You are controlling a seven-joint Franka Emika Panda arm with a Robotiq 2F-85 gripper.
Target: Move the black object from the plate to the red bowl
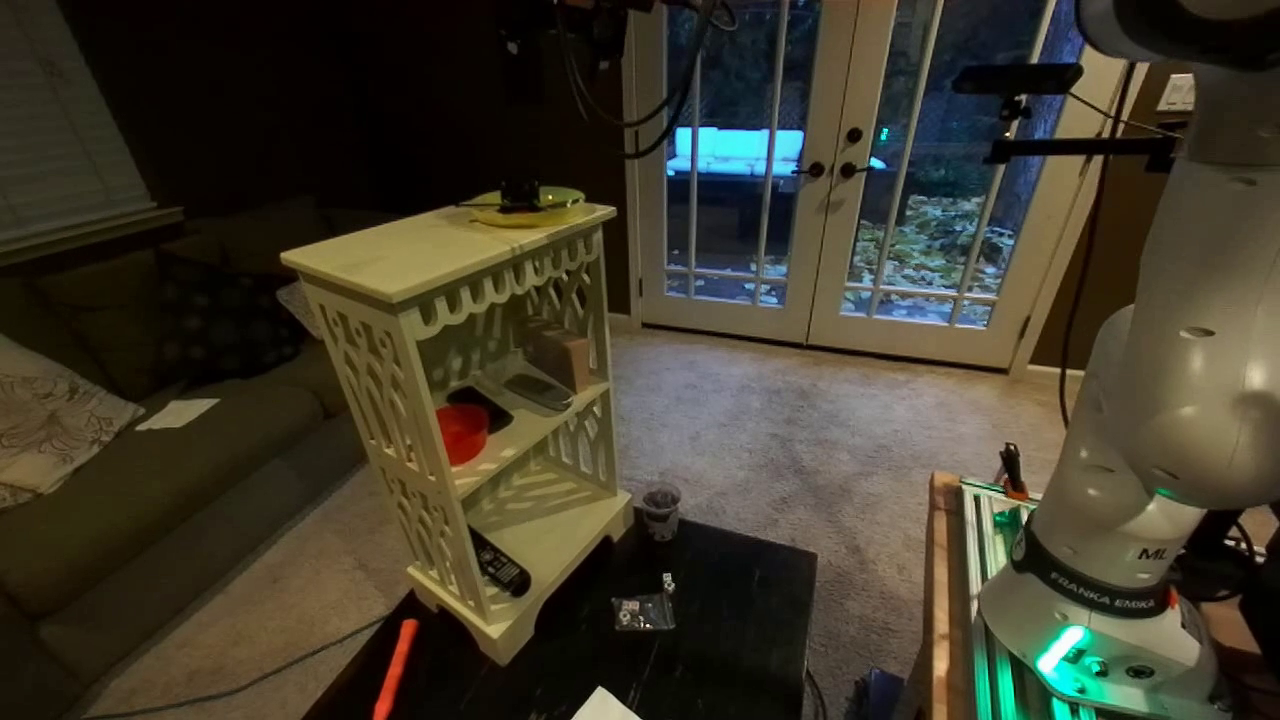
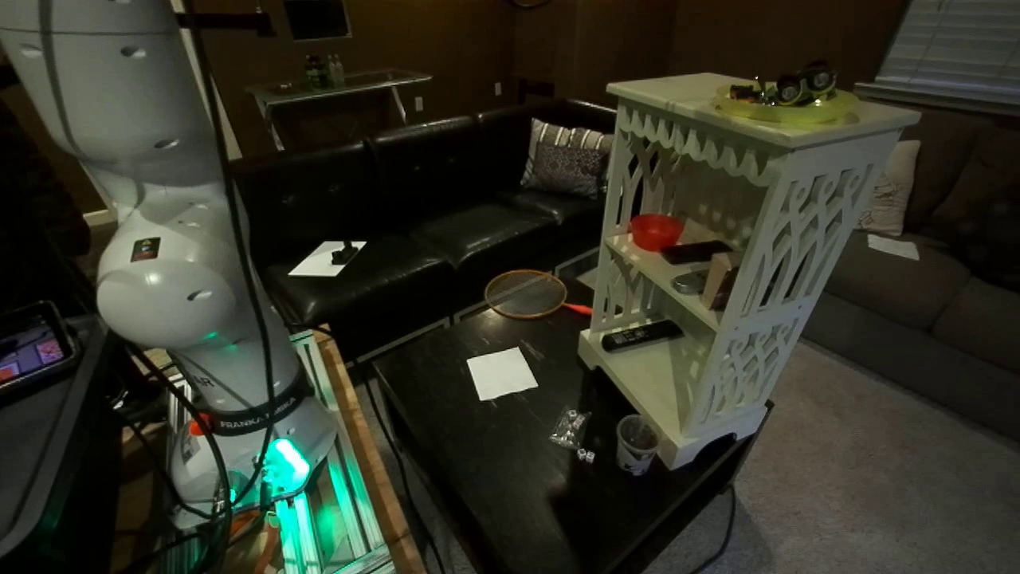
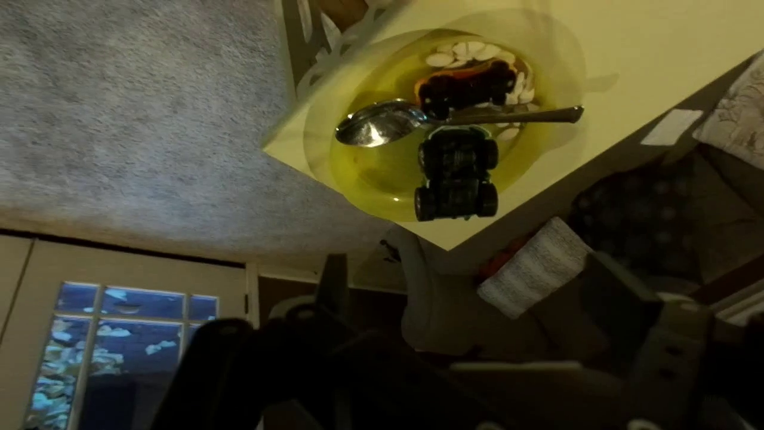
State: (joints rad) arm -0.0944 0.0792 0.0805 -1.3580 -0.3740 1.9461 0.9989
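The plate, translucent yellow-green, sits on top of the white shelf unit. On it the black object looks like a toy truck with its dark wheeled underside showing; in an exterior view the black object rises above the rim. Beside it lies a dark, orange-edged toy car. The red bowl stands on the middle shelf and shows in both exterior views. My gripper is open, its dark fingers wide apart with nothing between them. In the wrist view it stands apart from the plate.
A spoon lies across the plate between the toys, near pale chips. The middle shelf also holds a phone and a box. Below are a remote and a cup. Cables hang near the arm.
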